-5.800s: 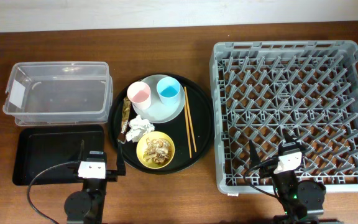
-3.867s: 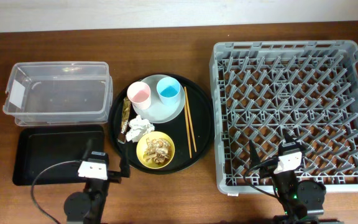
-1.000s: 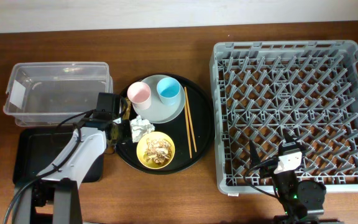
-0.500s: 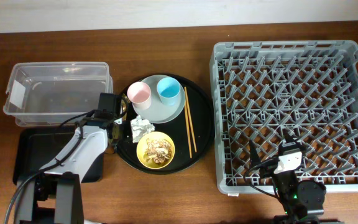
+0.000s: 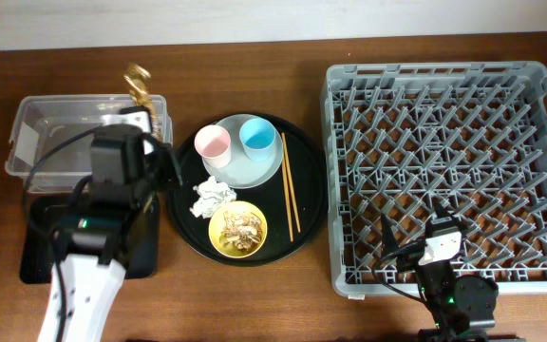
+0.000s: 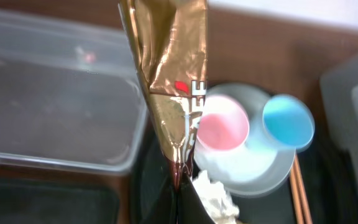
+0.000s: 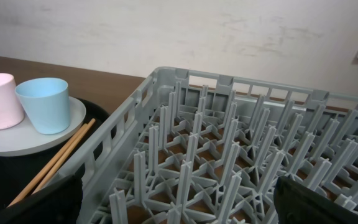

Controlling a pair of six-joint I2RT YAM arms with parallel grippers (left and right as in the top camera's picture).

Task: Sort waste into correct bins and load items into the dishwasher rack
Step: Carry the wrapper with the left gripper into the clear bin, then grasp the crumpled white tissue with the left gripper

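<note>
Two grippers. Left gripper (image 6: 178,190) clamped on wrapper (image 6: 171,74), wrapper raised above tub (image 5: 65,99), far right part. Right gripper (image 7: 179,208) wide open, empty, near edge of rack (image 5: 435,68). Tissue (image 5: 212,197) on round tray (image 5: 307,190), left side.

Overhead and wrists, pink cup (image 5: 212,142) shared

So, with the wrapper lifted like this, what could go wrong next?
The left gripper pinches the wrapper only at one thin end, so it could slip. In the overhead view the wrapper sits at the far right corner of the clear tub, not its middle; released there, it might land outside.
</note>
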